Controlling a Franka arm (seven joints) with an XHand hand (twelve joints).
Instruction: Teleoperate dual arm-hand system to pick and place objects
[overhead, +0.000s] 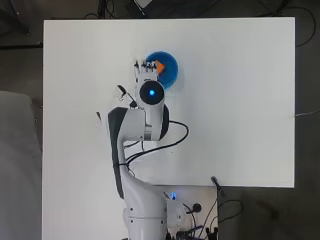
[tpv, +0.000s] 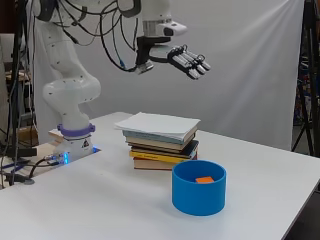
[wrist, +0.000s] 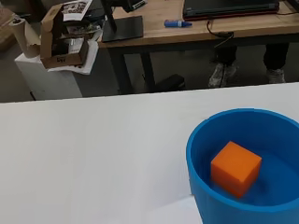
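The orange cube (wrist: 235, 167) is a small, plain block with crisp edges and a matte face, lying on the floor of a round blue bowl (wrist: 201, 154), slightly off centre and apart from the wall so far as the wrist view shows. The bowl is a straight-walled, open-topped tub of solid blue. It stands on the white surface (tpv: 100, 210), towards the right in the side view and nearer the camera than anything else there.

Going left to right in the side view: the white arm (tpv: 67, 90) rises from its base at the left edge of the surface, with black cables looping off it. Next comes a stack of books (tpv: 160, 142), topped with loose white paper, just behind the bowl and a little to its left, not touching it. The bowl with its cube follows.

The hand (tpv: 187, 60) hangs high above the books and bowl, well clear of both, its fingers straight and held out side by side, holding nothing. In the overhead view the hand (overhead: 146, 71) covers the bowl's left rim, with the cube (overhead: 160, 66) showing just beside the fingers.

Nothing lies between the hand and the bowl's open top. A white backdrop (tpv: 250, 75) closes off the far side.
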